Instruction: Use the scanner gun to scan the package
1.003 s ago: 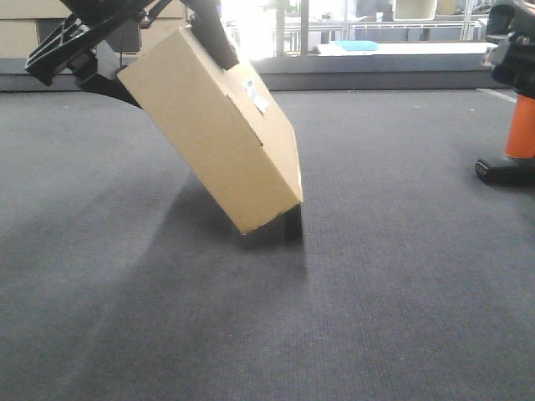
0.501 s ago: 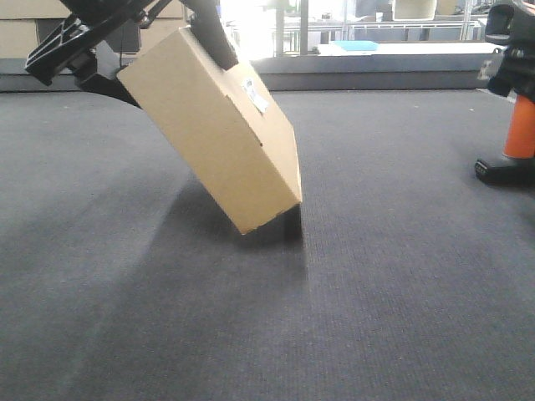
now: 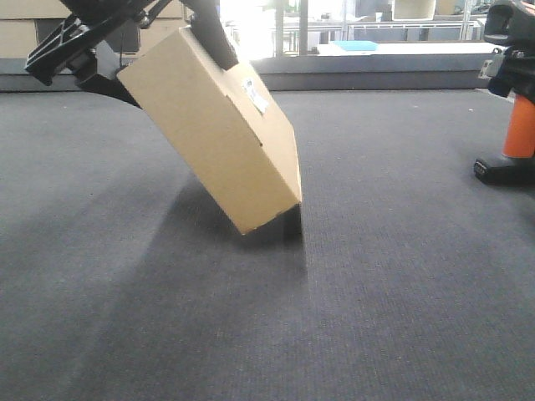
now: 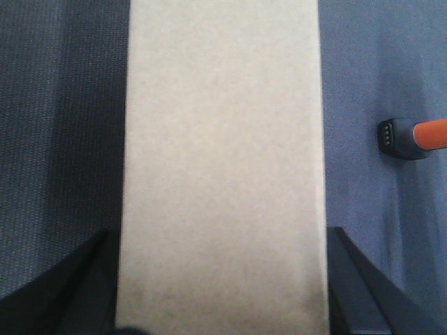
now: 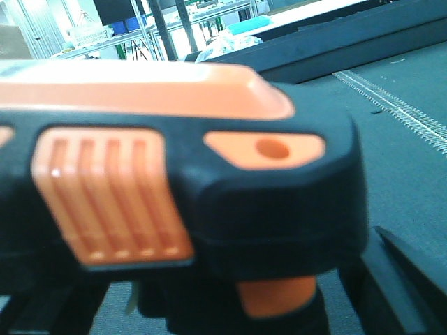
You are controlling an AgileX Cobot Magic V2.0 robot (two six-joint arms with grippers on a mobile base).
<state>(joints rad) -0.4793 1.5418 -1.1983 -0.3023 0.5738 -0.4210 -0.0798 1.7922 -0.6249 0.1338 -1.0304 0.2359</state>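
The package, a flat tan cardboard box, hangs tilted with its lower corner on or just above the dark carpet. A small white label shows on its upper face. My left gripper is shut on the box's raised end, black fingers pressing both sides. At the far right stands the scanner gun, orange handle on a black base. In the right wrist view its black and orange head fills the picture. My right gripper is closed round it just under the head, fingertips hidden.
Dark grey carpet covers the whole work surface. Along the back runs a low grey ledge with shelving and a light blue item behind it. Stacked cardboard boxes stand at the back left.
The scanner gun has hardly moved. The package and left gripper have not moved.
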